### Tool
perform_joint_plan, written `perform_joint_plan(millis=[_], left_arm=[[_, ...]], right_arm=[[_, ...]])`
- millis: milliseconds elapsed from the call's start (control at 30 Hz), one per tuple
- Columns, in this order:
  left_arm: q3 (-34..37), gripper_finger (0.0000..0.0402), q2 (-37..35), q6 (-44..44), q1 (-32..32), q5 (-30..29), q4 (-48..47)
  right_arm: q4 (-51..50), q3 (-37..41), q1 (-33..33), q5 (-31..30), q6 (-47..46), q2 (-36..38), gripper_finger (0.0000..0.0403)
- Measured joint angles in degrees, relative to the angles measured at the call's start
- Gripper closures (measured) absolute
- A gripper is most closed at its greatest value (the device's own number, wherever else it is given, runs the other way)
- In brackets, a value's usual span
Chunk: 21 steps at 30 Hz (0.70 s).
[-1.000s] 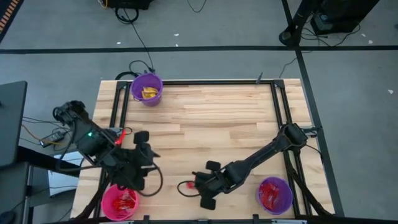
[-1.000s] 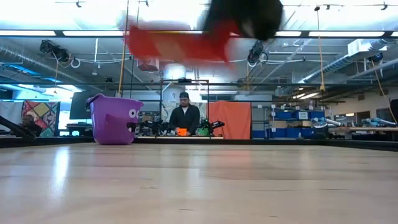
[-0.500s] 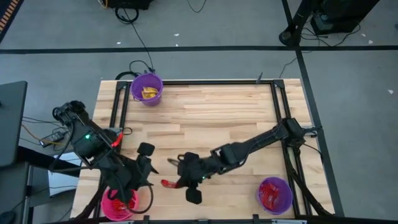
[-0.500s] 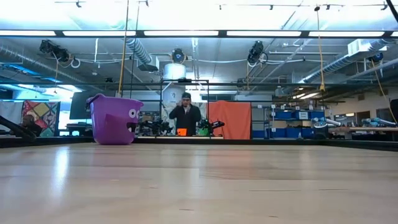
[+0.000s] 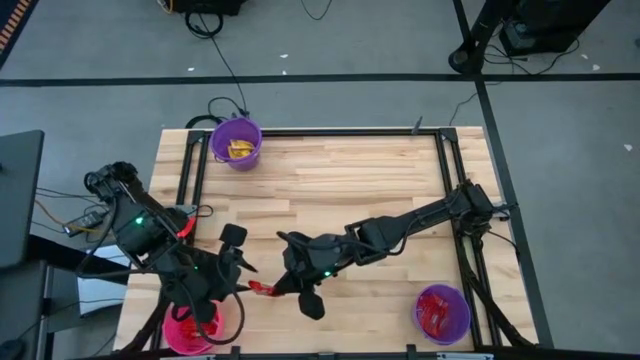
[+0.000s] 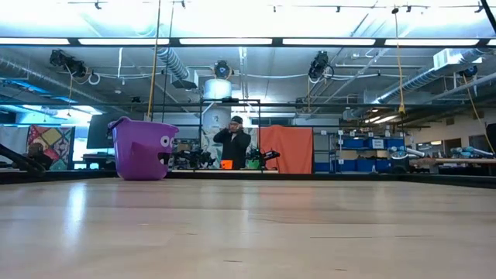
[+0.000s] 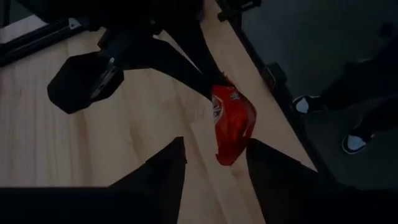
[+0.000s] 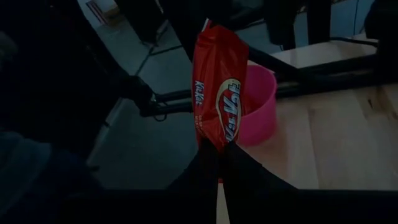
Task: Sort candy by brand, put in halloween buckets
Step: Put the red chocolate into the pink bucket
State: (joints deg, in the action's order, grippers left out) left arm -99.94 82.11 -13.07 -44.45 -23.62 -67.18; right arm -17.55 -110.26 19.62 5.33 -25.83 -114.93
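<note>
My right gripper (image 5: 276, 287) reaches across to the table's near left and is shut on a red candy bar (image 5: 262, 289), seen large in the right wrist view as a red candy bar (image 8: 217, 93). My left gripper (image 5: 238, 262) is open just left of it. In the left wrist view its fingers stand either side of the red bar (image 7: 231, 121) without touching it. The pink bucket (image 8: 258, 106) sits at the near left corner, mostly under my left arm (image 5: 190, 330). A purple bucket (image 5: 236, 143) with yellow candy stands at the far left. My right gripper pinches the red bar by one end (image 8: 217, 144) between its two fingers. The fingers come from the table's right, pointing left, along the bar's length. The bar sticks out ahead of the fingertips, clear of the table, its free end (image 7: 227, 155) toward my left gripper.
A second purple bucket (image 5: 442, 312) holding red candy stands at the near right corner. Black frame rails (image 5: 190, 170) run along the table's left and right edges. In the low view a person (image 6: 235, 143) stands in the room beyond the far-left purple bucket (image 6: 143, 149).
My right gripper has carried the red bar toward the table's left, from the near middle up to my left gripper, and has left the low view's top edge. My left arm has shifted slightly toward the near edge.
</note>
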Motion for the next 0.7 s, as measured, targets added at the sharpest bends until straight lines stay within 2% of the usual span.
perform_joint_plan(millis=[100, 300, 500, 633, 700], left_arm=[[0.0, 0.0264, 0.0, 1.0, 0.0, 0.0, 0.1], [0.0, 0.0386, 0.0, 1.1, 0.1, 4.1, 0.1], [0.0, 0.0397, -0.1, 1.0, 0.2, 4.6, 0.1], [0.0, 0.0399, -0.1, 0.2, 0.2, 3.7, -1.3], [0.0, 0.0399, -0.1, -2.8, 0.2, 1.3, -3.5]], right_arm=[[0.6, 0.0, -0.1, -0.2, 0.1, 0.0, 0.0389], [1.2, 0.0, -0.6, -0.1, 0.1, 0.0, 0.0389], [1.8, 0.1, -1.1, -0.4, -1.5, 0.0, 0.038], [1.2, 0.1, -1.2, -3.4, -2.4, 0.0, 0.0323], [-0.3, 0.1, -1.3, -4.7, -3.0, 0.0, 0.0289]])
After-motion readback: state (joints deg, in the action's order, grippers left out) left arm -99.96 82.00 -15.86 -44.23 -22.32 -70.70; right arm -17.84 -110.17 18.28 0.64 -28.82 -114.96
